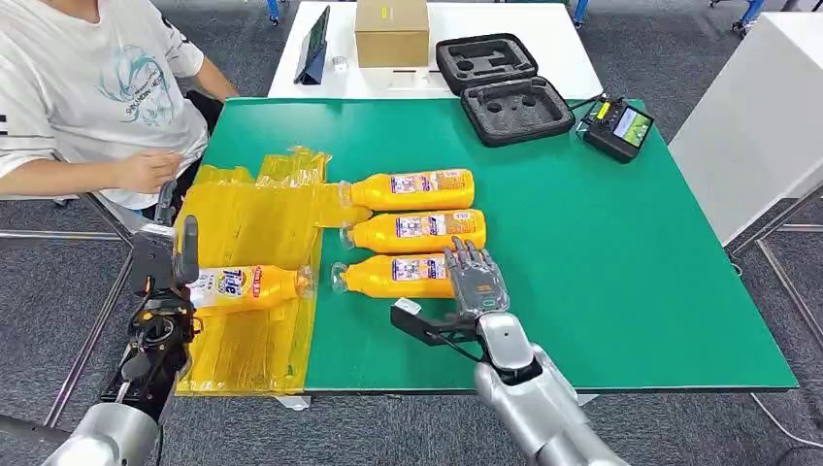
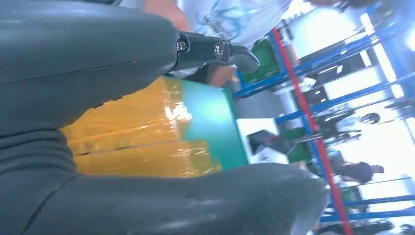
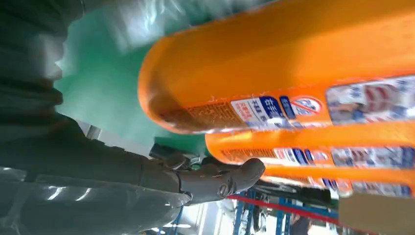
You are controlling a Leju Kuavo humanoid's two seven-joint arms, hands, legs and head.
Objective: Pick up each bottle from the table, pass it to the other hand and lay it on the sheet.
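A yellow sheet point(image 1: 247, 228) covers the left end of the green table point(image 1: 602, 272). One orange bottle point(image 1: 247, 287) lies on the sheet, its cap toward the table's middle. My left hand point(image 1: 167, 260) stands open just beside that bottle's base; in the left wrist view its fingers point(image 2: 215, 51) are spread over the bare sheet point(image 2: 147, 132). Three more orange bottles lie side by side on the green: far point(image 1: 412, 189), middle point(image 1: 417, 231), near point(image 1: 393, 275). My right hand point(image 1: 476, 280) hovers open at the near bottle's base point(image 3: 293, 63), fingers stretched over it.
A person point(image 1: 97, 87) sits at the table's far left corner, one hand by the sheet. At the back stand a cardboard box point(image 1: 391, 31), a tablet point(image 1: 315, 44), an open black foam case point(image 1: 500, 87) and a controller with a screen point(image 1: 618, 126). A white cabinet point(image 1: 767, 116) stands on the right.
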